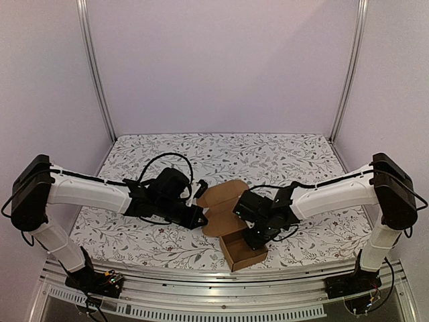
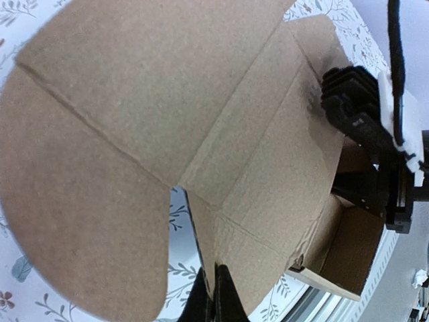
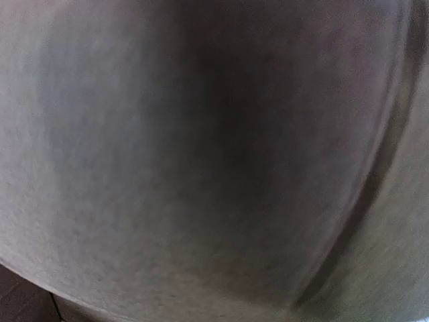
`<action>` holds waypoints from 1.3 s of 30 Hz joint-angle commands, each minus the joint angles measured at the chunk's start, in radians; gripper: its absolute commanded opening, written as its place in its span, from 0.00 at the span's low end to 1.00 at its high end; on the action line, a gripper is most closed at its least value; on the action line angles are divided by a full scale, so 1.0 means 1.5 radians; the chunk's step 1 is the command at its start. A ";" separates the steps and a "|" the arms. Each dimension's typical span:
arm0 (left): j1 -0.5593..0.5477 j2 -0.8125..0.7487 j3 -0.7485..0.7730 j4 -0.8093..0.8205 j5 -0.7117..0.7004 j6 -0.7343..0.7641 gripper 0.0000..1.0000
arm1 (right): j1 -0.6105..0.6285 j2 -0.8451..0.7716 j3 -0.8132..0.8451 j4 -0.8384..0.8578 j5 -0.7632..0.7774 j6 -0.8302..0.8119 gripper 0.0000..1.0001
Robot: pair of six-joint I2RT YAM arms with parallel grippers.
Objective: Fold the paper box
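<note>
At the near middle of the table [image 1: 315,157] the paper box [image 1: 224,204] stands half folded, lid open; the left gripper [image 2: 214,295] pinches its flap, of the right gripper [image 1: 257,235] I cannot tell the opening; pushing the lid down seems next.

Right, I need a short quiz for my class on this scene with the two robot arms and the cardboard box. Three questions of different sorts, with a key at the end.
1. True or false: the cardboard box is fully closed.
2. The tablecloth is: A) plain white, B) printed with leaves and flowers, C) striped.
3. Which wrist camera gives only a blur?

Key:
1. False. One part is an open tray and the flaps stand up.
2. B.
3. The right wrist.
</note>
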 commanded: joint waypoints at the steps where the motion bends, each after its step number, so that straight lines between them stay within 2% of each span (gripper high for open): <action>1: -0.010 -0.004 0.013 -0.036 -0.015 0.016 0.00 | 0.018 0.033 0.003 -0.018 0.033 0.014 0.21; 5: -0.010 -0.004 0.016 -0.042 -0.018 0.018 0.00 | 0.033 0.047 0.014 -0.036 0.071 0.017 0.00; 9: -0.010 -0.005 0.020 -0.050 -0.021 0.019 0.00 | 0.053 0.051 0.027 -0.056 0.121 0.016 0.00; 16: -0.010 -0.012 0.027 -0.067 -0.037 0.027 0.00 | 0.065 0.054 0.037 -0.057 0.135 0.024 0.00; 17: -0.010 -0.013 0.028 -0.069 -0.037 0.027 0.00 | 0.065 0.054 0.037 -0.055 0.134 0.025 0.02; 19: -0.010 -0.015 0.028 -0.072 -0.039 0.027 0.00 | 0.065 0.051 0.039 -0.053 0.132 0.030 0.20; 23: -0.010 -0.019 0.029 -0.081 -0.048 0.029 0.00 | 0.066 0.037 0.043 -0.053 0.122 0.033 0.33; 29: -0.010 -0.026 0.031 -0.092 -0.067 0.029 0.00 | 0.066 0.007 0.047 -0.068 0.096 0.043 0.38; 39: -0.011 -0.026 0.036 -0.094 -0.074 0.031 0.00 | 0.066 -0.024 0.035 -0.084 0.081 0.076 0.37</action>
